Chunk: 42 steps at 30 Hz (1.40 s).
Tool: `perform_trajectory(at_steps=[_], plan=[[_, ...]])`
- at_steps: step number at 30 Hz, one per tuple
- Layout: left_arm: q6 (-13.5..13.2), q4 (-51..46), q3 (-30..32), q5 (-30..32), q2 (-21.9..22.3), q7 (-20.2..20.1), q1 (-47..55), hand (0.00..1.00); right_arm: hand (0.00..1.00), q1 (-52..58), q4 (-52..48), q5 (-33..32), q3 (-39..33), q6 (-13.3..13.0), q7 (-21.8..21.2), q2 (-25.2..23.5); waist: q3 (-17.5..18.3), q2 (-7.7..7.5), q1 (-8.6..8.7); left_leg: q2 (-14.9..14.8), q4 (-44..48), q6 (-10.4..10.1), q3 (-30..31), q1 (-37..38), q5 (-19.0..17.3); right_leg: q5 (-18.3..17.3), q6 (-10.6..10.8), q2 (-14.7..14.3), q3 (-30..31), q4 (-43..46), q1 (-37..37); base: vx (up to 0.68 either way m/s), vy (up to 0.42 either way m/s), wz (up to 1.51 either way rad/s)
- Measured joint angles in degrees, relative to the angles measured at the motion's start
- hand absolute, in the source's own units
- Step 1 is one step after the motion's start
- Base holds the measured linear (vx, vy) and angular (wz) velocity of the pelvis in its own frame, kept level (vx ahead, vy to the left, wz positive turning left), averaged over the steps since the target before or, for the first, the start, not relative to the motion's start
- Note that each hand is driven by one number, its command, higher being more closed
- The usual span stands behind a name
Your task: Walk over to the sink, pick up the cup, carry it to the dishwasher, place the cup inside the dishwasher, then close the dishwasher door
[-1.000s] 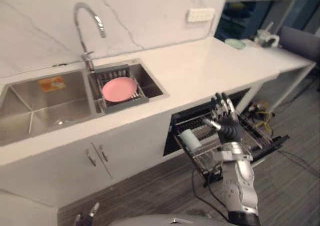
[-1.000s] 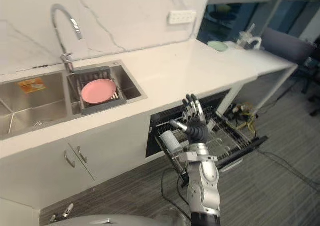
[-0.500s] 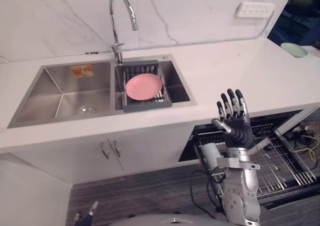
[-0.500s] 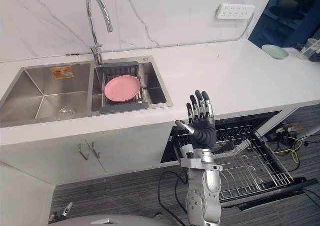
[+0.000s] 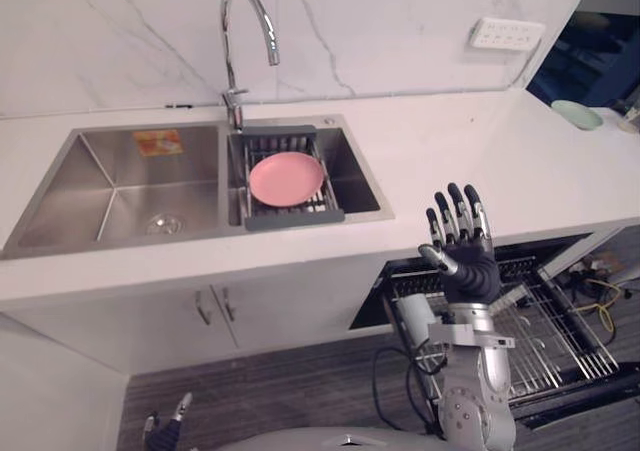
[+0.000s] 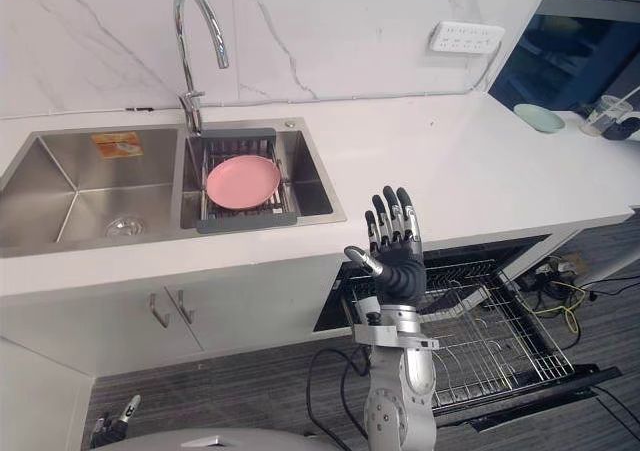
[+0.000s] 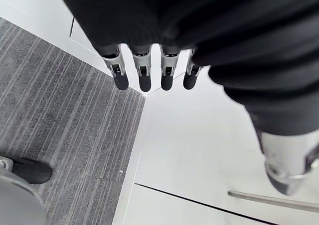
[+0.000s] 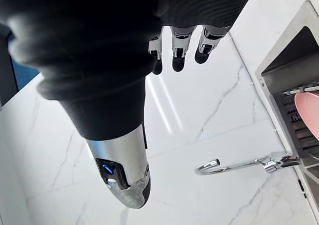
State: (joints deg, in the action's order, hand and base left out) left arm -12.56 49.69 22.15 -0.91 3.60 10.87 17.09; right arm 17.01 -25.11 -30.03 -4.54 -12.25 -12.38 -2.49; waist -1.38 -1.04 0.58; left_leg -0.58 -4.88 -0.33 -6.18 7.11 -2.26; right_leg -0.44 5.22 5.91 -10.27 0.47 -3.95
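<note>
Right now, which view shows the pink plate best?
The left eye view: the pink plate lies whole on the dark rack in the sink. The right eye view shows it much the same; the right wrist view catches just an edge of it.

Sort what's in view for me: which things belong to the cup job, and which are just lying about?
Job: cup lying in the dishwasher rack; open dishwasher door; sink; right hand, raised open.
Lying about: pink plate, faucet, green dish, wall socket.
</note>
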Motion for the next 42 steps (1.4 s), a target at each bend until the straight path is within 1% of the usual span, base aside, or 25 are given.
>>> perform_trajectory(at_steps=[5,7,9,10,11,12,13,14,16,17,18,19,20,22,24,29,31,34,35,36,37,38,39,41,42], plan=[[0.00,0.14,0.33,0.01,0.76,1.32,0.02,0.00,0.00,0.79,0.00,-0.03,-0.02,-0.03,0.41,0.07,0.46,0.78,0.34,-0.37,0.21,0.36,-1.14,0.16,-0.49,-0.12,-0.15,-0.26,0.34,-0.08,-0.07,-0.02,-0.008,-0.01],[-0.04,0.20,0.63,0.02,0.73,1.54,-0.24,0.00,0.00,0.86,0.00,-0.72,0.02,-0.05,0.41,0.10,-0.23,0.78,0.44,-1.02,4.97,0.00,-2.05,-1.20,-3.05,-0.52,-0.53,-0.40,0.39,0.26,-0.81,-0.01,-0.025,-0.04],[-0.07,0.59,0.27,0.09,0.88,1.75,0.36,0.00,0.00,1.94,-0.56,-2.23,0.76,-0.16,0.41,0.28,-1.48,2.55,-0.05,-4.22,18.57,-0.72,-2.62,-4.67,-9.88,-3.75,-2.07,-2.05,0.44,2.61,-2.15,-0.03,-0.072,-0.14],[-0.07,0.74,0.11,0.04,1.00,1.76,0.60,0.00,0.00,2.64,-1.20,-2.25,1.19,-0.32,0.41,0.28,-1.54,2.62,-0.08,-5.34,22.90,-1.05,-2.86,-6.09,-11.56,-4.75,-2.22,-2.66,0.31,3.45,-2.06,-0.01,-0.057,0.13],[-0.04,0.65,0.06,0.20,0.78,1.61,0.51,0.00,0.00,3.83,-1.62,-2.27,1.29,-0.77,0.42,0.08,-1.77,3.20,0.44,-7.37,32.86,-1.09,-4.53,-10.35,-12.79,-6.40,-2.70,-3.21,-0.13,5.28,-1.90,0.00,-0.039,0.22],[-0.06,0.35,0.19,0.18,0.59,1.65,0.66,0.00,0.00,4.25,-1.65,-2.26,1.36,-0.88,0.43,0.15,-1.84,2.50,0.16,-9.26,42.19,-1.47,-6.26,-14.66,-11.81,-6.92,-3.38,-3.00,-0.09,6.01,-2.36,0.00,-0.033,0.14],[0.03,0.40,0.11,0.19,0.42,1.66,0.66,0.00,0.00,4.12,-1.70,-2.24,1.39,-1.05,0.42,0.56,-1.83,2.58,-0.30,-10.16,44.24,-1.51,-6.99,-15.83,-11.95,-7.13,-3.42,-2.98,0.04,6.14,-2.77,0.03,-0.018,-0.08],[0.23,0.45,-0.42,0.12,0.49,1.66,1.12,0.00,0.00,3.99,-1.85,-2.26,1.24,-1.53,0.46,0.89,-2.18,3.40,-0.61,-11.25,43.72,-1.96,-8.32,-17.10,-12.89,-7.50,-3.25,-2.79,0.17,6.13,-3.73,0.07,0.025,-0.13],[0.27,0.42,-1.52,1.26,0.69,2.25,2.23,0.00,0.00,3.84,-1.88,-2.23,1.49,-1.68,0.57,0.90,-2.50,4.03,-0.72,-10.93,36.57,-2.28,-9.51,-17.23,-12.68,-8.29,-2.53,-1.73,1.10,6.21,-4.87,0.13,0.087,-0.19],[0.31,0.42,-2.11,1.26,0.92,2.78,3.20,0.00,0.00,3.81,-2.06,-2.15,1.99,-1.67,0.71,0.99,-2.46,4.34,-1.14,-10.20,29.50,-2.43,-9.31,-16.87,-10.78,-8.74,-1.82,-1.19,2.16,6.25,-4.97,0.18,0.149,-0.49],[0.72,0.48,-2.09,1.21,1.10,2.73,3.88,0.00,0.00,3.87,-2.17,-1.99,2.73,-1.51,1.02,1.01,-2.44,4.26,-1.85,-9.32,27.74,-2.28,-9.51,-15.95,-6.35,-9.16,-1.17,-0.79,3.98,6.07,-5.05,0.23,0.176,-0.54],[0.86,0.48,-1.86,1.12,1.40,2.80,4.10,0.00,0.00,3.94,-2.21,-1.85,3.25,-1.45,1.23,1.18,-2.44,4.19,-2.09,-8.31,27.29,-1.95,-9.40,-15.77,-6.15,-9.16,-1.16,-0.27,5.01,5.60,-5.10,0.30,0.191,-0.41],[0.80,0.43,-1.89,1.14,0.80,2.94,4.36,0.00,0.00,3.89,-2.87,-1.58,4.38,-1.44,1.36,1.19,-2.09,3.57,-2.05,-6.92,26.88,-1.48,-9.64,-15.72,-6.22,-9.09,-1.08,0.27,6.74,4.46,-5.56,0.26,0.136,-0.10],[0.16,0.15,-1.65,1.06,0.16,3.44,3.92,0.00,0.00,3.30,-3.63,-1.59,5.32,-1.37,1.15,1.25,-2.52,2.04,-2.33,-5.62,27.33,1.28,-11.31,-15.00,-6.59,-8.62,-0.48,1.83,8.75,3.78,-5.94,0.24,0.118,-0.10],[-0.31,-0.03,-0.68,1.00,0.49,3.76,3.84,0.00,0.00,2.44,-3.64,-1.60,5.84,-1.21,0.41,0.94,-2.73,1.49,-2.33,-5.25,28.28,2.21,-12.16,-14.69,-8.09,-7.79,0.23,2.39,10.44,3.59,-6.11,0.22,0.133,-0.21],[-1.16,0.00,0.24,0.74,0.71,3.83,3.76,0.00,0.00,2.54,-3.65,-1.59,6.11,-0.94,-1.23,0.80,-2.29,0.93,-2.64,-4.26,27.55,1.29,-14.39,-12.79,-11.47,-7.20,0.58,3.78,11.98,3.41,-6.57,0.12,0.064,-0.26],[-1.16,0.38,0.24,-0.20,0.41,3.81,2.66,0.00,0.00,2.61,-3.62,-1.56,5.78,-0.86,-1.27,0.81,-1.80,0.52,-2.42,-3.30,26.30,1.70,-14.29,-12.59,-11.87,-6.98,0.95,4.31,12.14,3.94,-5.90,0.08,0.025,-0.04],[-1.17,2.93,0.07,-0.49,-0.36,3.73,1.00,0.00,0.00,0.98,-1.70,-1.17,4.04,-0.16,-1.28,1.02,-1.39,0.24,-2.71,-0.63,20.40,2.02,-12.12,-9.67,-11.27,-7.24,1.86,4.59,12.13,13.00,-1.07,0.11,0.062,-0.23],[-1.09,3.94,-0.01,-0.78,-0.75,3.74,0.37,0.00,0.00,-0.73,0.36,-1.16,3.75,-0.06,-1.26,0.87,-1.55,0.40,-2.43,-0.13,17.95,2.15,-11.89,-7.66,-10.48,-7.91,3.95,4.94,11.10,23.61,3.86,0.14,0.063,-0.26],[-1.00,4.01,-0.67,-0.76,-1.49,3.82,0.41,0.00,0.00,-2.24,2.54,-1.16,3.83,-0.08,-1.27,0.86,-2.03,-0.02,-1.69,0.58,16.15,2.26,-11.54,-5.00,-10.41,-7.05,4.77,6.31,9.64,35.41,9.75,0.11,0.046,-0.19],[-0.89,4.04,-1.64,-0.78,-2.22,3.85,0.55,0.00,0.00,-2.69,3.88,-1.15,3.83,-0.06,-1.27,0.73,-2.41,0.04,-1.18,0.92,15.31,2.25,-11.22,-3.77,-10.22,-6.92,4.45,6.96,9.04,40.04,11.73,0.17,-0.014,0.09],[0.05,4.47,-3.41,-0.85,-3.86,3.83,0.26,0.00,0.00,-3.12,6.84,-1.14,4.32,0.00,-1.28,0.85,-2.35,-0.94,-0.19,0.74,14.17,2.33,-10.94,-1.72,-8.43,-8.93,2.40,7.46,6.10,43.44,14.15,0.13,-0.025,0.20],[0.43,4.65,-3.68,-1.18,-4.33,3.87,0.06,0.00,0.00,-3.17,7.57,-1.14,4.77,-0.01,-1.28,0.83,-2.17,-1.33,-0.03,0.66,14.06,2.17,-11.01,-1.31,-8.42,-9.47,1.87,7.44,4.77,42.19,14.84,0.21,-0.066,0.27],[1.32,4.86,-3.40,-1.26,-4.99,3.95,-0.98,0.00,0.00,-3.23,7.97,-1.09,6.09,-0.38,-1.29,0.79,-2.13,-2.49,0.11,0.71,14.32,1.55,-10.23,-1.33,-8.77,-6.34,0.45,6.14,2.35,30.39,15.08,0.22,-0.127,0.21],[1.52,4.87,-2.69,-1.24,-4.46,3.93,-2.04,0.00,0.00,-3.41,7.98,-1.03,6.49,-0.72,-1.33,0.99,-1.46,-2.34,0.33,0.01,15.15,1.36,-8.62,-1.69,-8.90,-5.77,-0.52,4.59,0.95,23.73,12.28,0.26,-0.157,0.18]])
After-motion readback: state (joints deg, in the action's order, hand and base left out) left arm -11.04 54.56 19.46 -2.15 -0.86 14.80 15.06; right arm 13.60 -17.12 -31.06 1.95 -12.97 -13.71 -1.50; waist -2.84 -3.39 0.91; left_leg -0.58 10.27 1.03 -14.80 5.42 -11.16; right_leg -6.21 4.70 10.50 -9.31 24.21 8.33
